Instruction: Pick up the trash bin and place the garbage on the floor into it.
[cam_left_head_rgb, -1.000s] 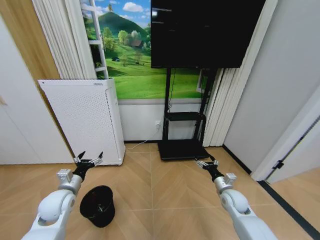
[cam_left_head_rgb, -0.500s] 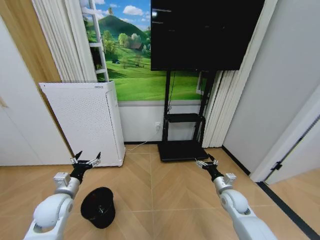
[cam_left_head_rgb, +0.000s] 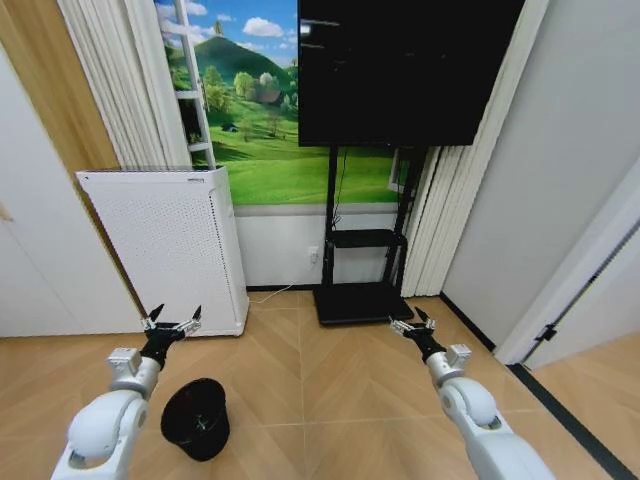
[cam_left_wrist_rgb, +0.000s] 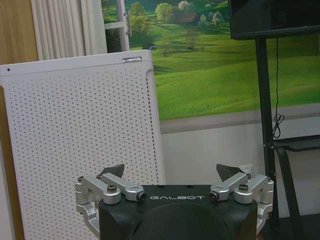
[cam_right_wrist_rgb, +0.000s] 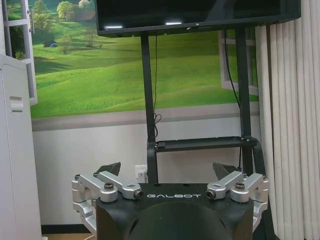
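Observation:
The trash bin (cam_left_head_rgb: 196, 417), a small black mesh wastebasket, stands upright on the wooden floor at the lower left of the head view. My left gripper (cam_left_head_rgb: 172, 320) hangs open just above and behind it, a little to its left, holding nothing. In the left wrist view the left gripper (cam_left_wrist_rgb: 172, 172) points at the white perforated appliance. My right gripper (cam_left_head_rgb: 411, 322) is held open over bare floor at the right, also empty. From the right wrist camera the right gripper (cam_right_wrist_rgb: 167, 170) faces the TV stand. The garbage is out of view.
A white perforated appliance (cam_left_head_rgb: 165, 245) stands against the wall behind the bin. A black TV stand (cam_left_head_rgb: 360, 260) with a large screen (cam_left_head_rgb: 405, 70) is in the middle. Curtains (cam_left_head_rgb: 440, 220) and a grey wall close the right side. Open wooden floor (cam_left_head_rgb: 330, 390) lies between my arms.
The whole head view has shifted slightly, so the camera moved. The left arm has barely moved. The bin stays where it was.

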